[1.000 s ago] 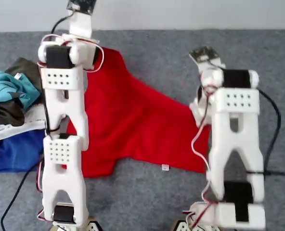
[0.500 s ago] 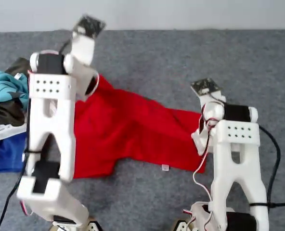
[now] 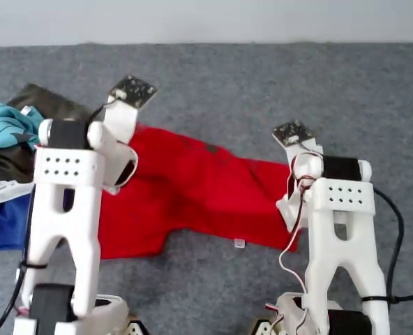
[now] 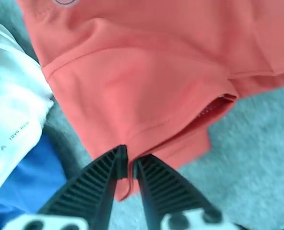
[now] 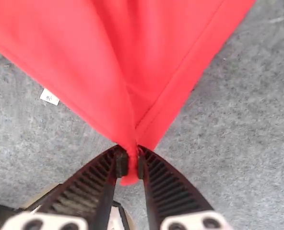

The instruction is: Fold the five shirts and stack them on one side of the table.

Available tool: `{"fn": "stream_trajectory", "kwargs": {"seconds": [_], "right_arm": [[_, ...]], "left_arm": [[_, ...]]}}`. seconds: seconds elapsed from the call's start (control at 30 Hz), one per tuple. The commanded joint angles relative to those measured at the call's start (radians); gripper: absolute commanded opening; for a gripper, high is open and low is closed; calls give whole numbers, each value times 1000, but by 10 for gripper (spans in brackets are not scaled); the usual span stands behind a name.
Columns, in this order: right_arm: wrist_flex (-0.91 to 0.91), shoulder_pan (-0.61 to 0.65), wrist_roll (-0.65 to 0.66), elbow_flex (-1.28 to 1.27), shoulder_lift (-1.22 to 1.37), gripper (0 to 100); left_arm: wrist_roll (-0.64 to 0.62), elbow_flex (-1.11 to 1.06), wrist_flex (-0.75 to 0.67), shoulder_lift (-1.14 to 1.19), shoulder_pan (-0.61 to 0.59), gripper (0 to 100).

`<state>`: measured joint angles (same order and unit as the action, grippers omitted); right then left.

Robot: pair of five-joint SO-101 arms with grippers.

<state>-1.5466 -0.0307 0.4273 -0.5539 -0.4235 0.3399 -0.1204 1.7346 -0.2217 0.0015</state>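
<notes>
A red shirt [image 3: 192,195] lies partly folded across the middle of the grey table [image 3: 248,84]. My left gripper [image 4: 128,163] is shut on the red shirt's [image 4: 142,81] edge at the left side, beside the pile. My right gripper [image 5: 128,165] is shut on a bunched corner of the red shirt [image 5: 127,57] at its right end. From above, the left arm [image 3: 70,202] covers the shirt's left part and the right arm [image 3: 335,209] stands over its right edge. A white label [image 3: 239,243] shows at the shirt's front hem.
A pile of other shirts sits at the left edge: a teal one [image 3: 8,129], a dark one [image 3: 46,105], a white one [image 3: 4,188] and a blue one [image 3: 8,223]. Bare grey table stretches behind and to the right of the arms.
Both arms have pulled toward the front of the table, dragging the shirt's far edge forward over itself. The shirt now covers a shorter, flatter band.
</notes>
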Motion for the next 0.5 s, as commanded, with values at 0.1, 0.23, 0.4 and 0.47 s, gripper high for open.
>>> {"fn": "stream_trajectory", "kwargs": {"seconds": [0.1, 0.23, 0.4, 0.47], "right_arm": [[41, -7, 6, -74, -36, 9], [62, -7, 3, -117, -36, 9], [64, -7, 3, -124, -36, 9], [64, -7, 3, -124, -36, 9]], "left_arm": [[18, -117, 18, -109, -9, 13], [75, -203, -18, -101, -64, 13], [78, -257, -23, -103, -146, 13], [80, -285, -20, -107, -141, 13]]}}
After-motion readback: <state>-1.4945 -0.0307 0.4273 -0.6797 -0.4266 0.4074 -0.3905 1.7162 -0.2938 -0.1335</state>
